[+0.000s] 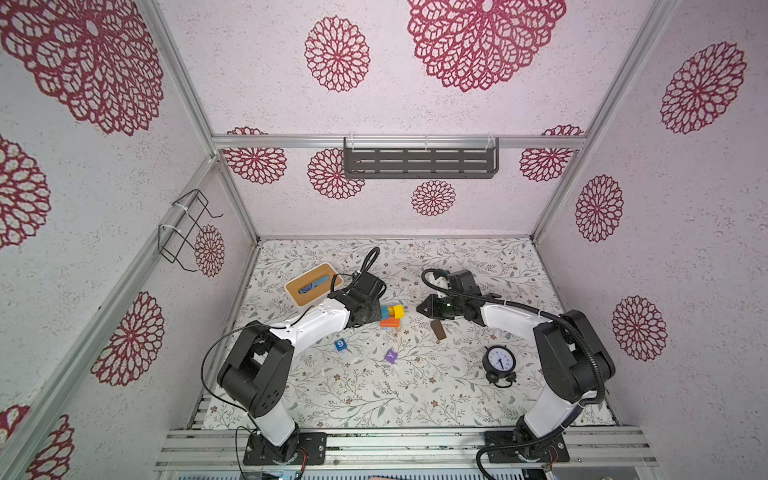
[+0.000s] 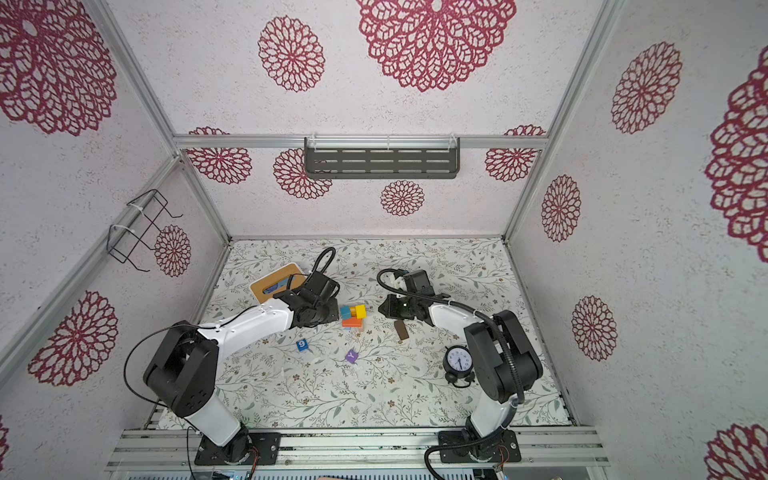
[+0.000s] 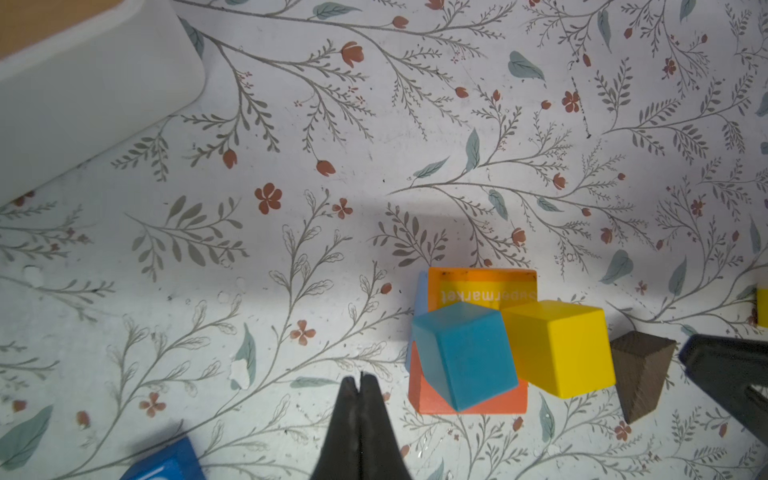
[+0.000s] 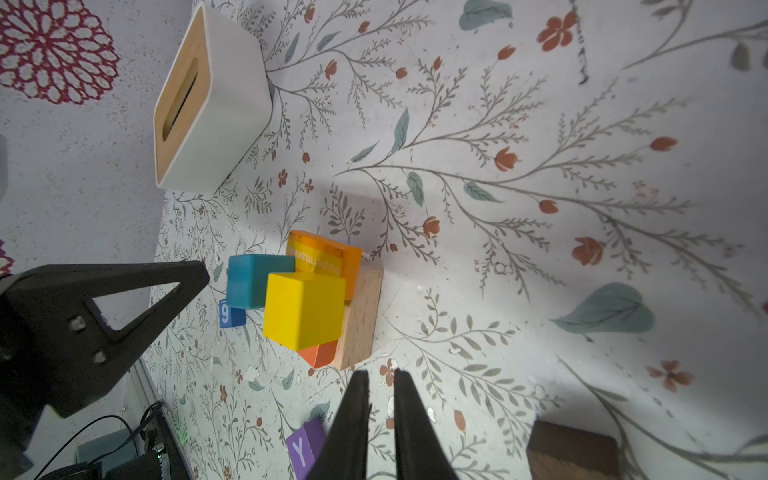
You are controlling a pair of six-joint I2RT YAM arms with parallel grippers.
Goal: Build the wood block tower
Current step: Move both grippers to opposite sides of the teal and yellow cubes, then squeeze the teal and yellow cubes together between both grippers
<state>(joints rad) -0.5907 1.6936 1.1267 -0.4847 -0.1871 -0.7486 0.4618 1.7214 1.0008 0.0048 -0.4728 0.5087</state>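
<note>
tower [image 1: 390, 318]: a low stack is sitting on the desk [image 1: 374, 399], with a teal cube [image 3: 463, 353] and a yellow cube [image 4: 305, 309] perching askew on top.
loose blocks: the dark brown bar [image 1: 438, 330] is lying just beside the tower; the blue "9" cube [image 1: 340, 344] and purple "Y" cube [image 1: 391, 356] are lying near it.
left gripper [image 3: 360, 384]: hovering beside the tower, jaws pressed together, empty.
right gripper [image 4: 380, 376]: hovering on the tower's opposite side, jaws slightly apart, empty.
handling: the blocks are likely light, rigid and slick-painted; pinching flat opposite faces is looking safest.

Orange block [image 3: 486, 293]: "supermarket", first letter apparently hidden. Blue cube [image 4: 230, 314]: "9". Purple cube [image 4: 305, 446]: "Y". Clock [image 1: 498, 360] dial numerals: too small to read.
</note>
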